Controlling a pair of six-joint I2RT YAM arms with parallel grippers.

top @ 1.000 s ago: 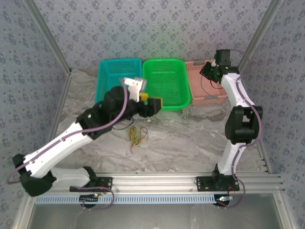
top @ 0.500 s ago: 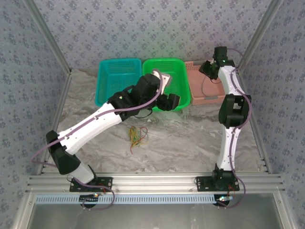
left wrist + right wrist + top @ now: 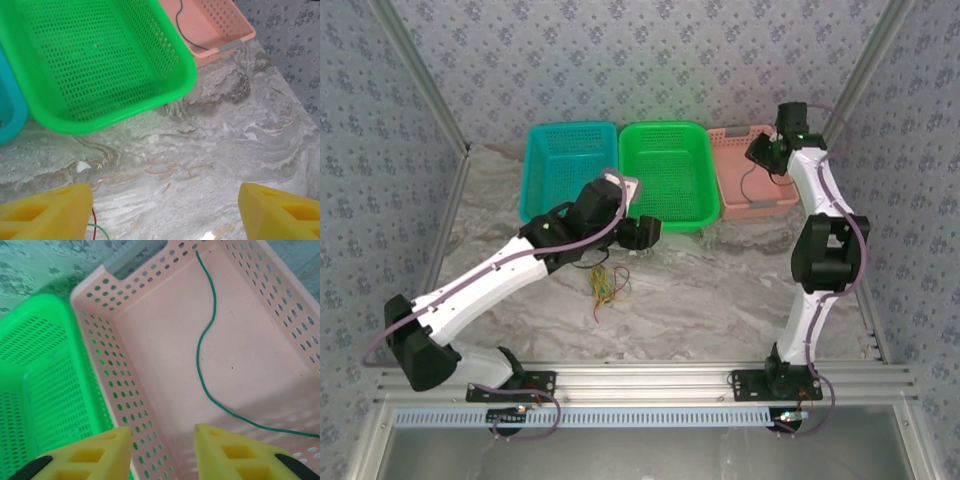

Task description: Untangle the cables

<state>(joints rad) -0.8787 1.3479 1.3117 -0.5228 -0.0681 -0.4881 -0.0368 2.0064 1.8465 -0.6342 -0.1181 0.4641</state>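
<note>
My right gripper (image 3: 162,452) hangs open over the far-right pink basket (image 3: 97,335), one green cable (image 3: 199,352) inside, my left gripper (image 3: 165,210) open near the green basket (image 3: 186,82).

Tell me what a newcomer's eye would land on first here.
A teal basket, a green basket and a pink basket line the far side of the marble table. A small tangle of coloured cables lies before them; one green cable lies alone in the pink basket beneath the open right gripper.

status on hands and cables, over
Left hand open, empty. Right hand open over pink basket, green cable inside. Cable tangle on table. Nothing blocking.
</note>
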